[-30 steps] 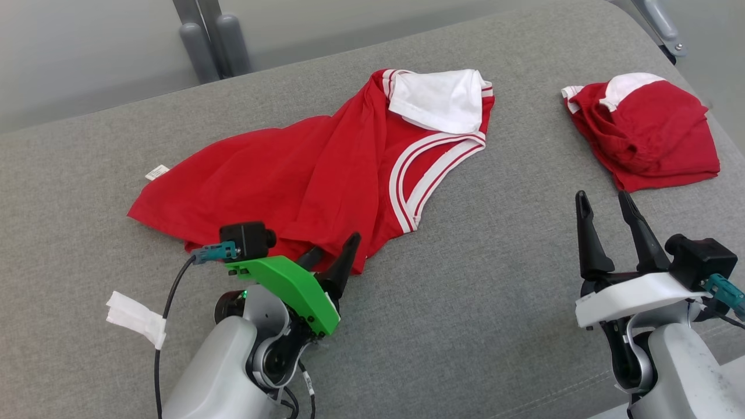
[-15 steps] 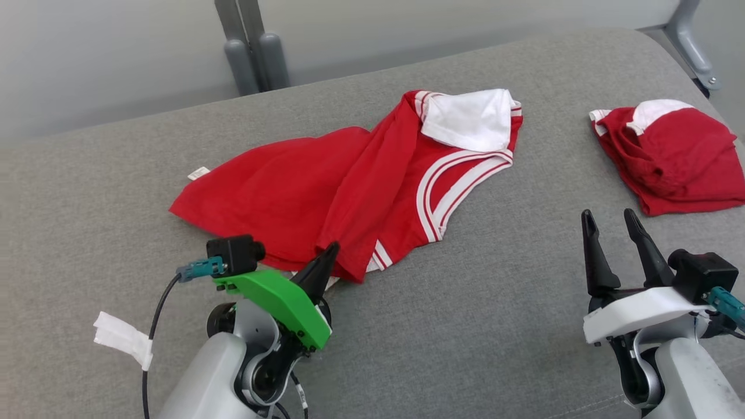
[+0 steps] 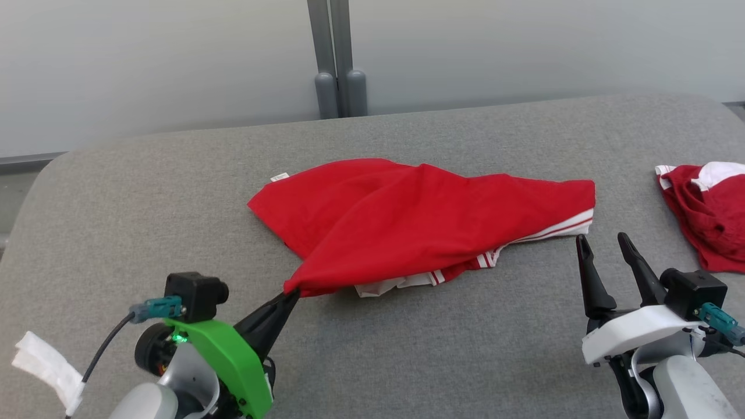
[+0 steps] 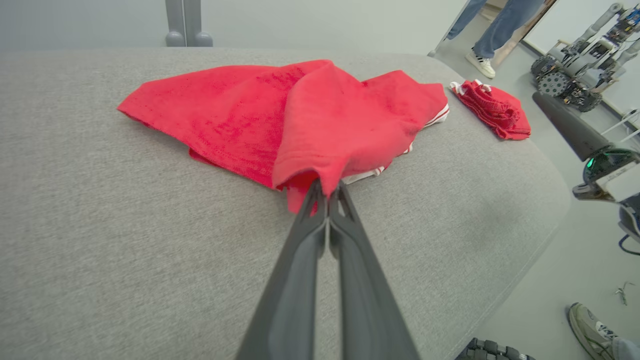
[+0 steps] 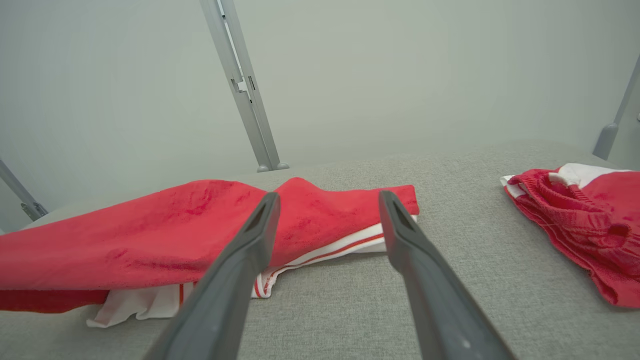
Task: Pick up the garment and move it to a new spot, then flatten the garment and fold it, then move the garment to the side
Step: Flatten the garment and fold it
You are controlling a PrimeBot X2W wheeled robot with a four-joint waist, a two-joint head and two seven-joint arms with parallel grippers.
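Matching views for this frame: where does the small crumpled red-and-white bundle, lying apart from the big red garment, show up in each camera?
Head view: bundle at the right edge, mid-height, cut off by the frame.
Left wrist view: bundle upper right, near the cushion's rounded far corner.
Right wrist view: bundle at the right edge, mid-height.
Shared landmark: the grey upright post behind the cushion.

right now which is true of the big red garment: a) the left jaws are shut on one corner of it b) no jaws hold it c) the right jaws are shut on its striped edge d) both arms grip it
a: the left jaws stand closed with a corner of the red garment pinched between their tips, while the right jaws stand apart, holding nothing.
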